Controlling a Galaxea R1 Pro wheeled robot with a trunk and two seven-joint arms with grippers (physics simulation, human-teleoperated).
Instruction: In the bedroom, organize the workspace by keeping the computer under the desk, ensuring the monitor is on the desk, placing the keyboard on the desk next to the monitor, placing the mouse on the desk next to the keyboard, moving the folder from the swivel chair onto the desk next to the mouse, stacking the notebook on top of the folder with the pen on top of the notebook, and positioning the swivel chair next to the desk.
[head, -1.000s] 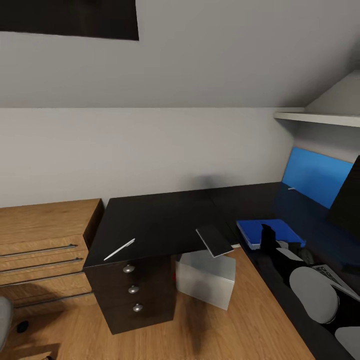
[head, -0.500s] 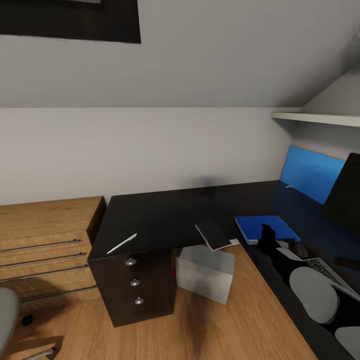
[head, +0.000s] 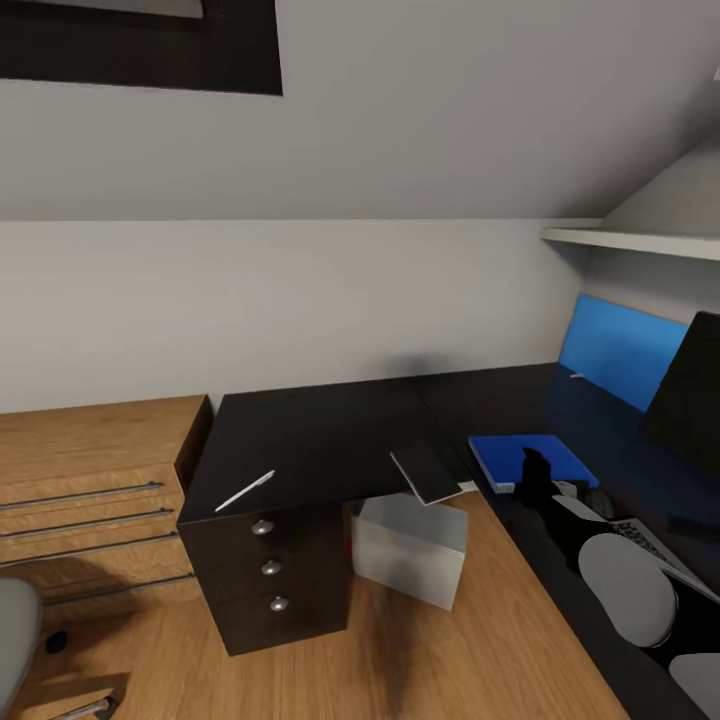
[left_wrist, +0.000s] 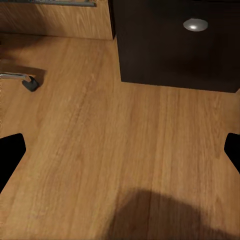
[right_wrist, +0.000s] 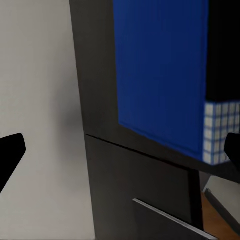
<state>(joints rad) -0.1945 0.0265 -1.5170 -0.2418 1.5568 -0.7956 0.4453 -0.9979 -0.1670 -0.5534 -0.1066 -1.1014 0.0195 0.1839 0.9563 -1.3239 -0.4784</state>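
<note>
From the head camera I see the chair (head: 15, 640) as a grey edge at about 8 o'clock, its caster (left_wrist: 30, 85) on the plank floor (left_wrist: 100, 150) in the left wrist view. The left jaws (left_wrist: 120, 155) stand wide open over bare floor, tips at the frame sides, just short of the drawer unit (head: 270, 570) and its silver knob (left_wrist: 195, 24). To its left stands a wooden chest (head: 90, 480).

On the black worktop (head: 320, 430) the pen (head: 245, 490), a slim white stick, lies at the front edge above the drawers. The dark notebook (head: 428, 472) overhangs the inner corner, with the pale computer (head: 410, 545) below on the floor.

At 4 o'clock lies the blue folder (head: 525, 458), white paper edges showing. The right jaws (right_wrist: 120, 155) are spread open, with the folder (right_wrist: 160, 75) ahead between the tips. Farther right stand the monitor (head: 690, 390) and keyboard (head: 655, 545).
</note>
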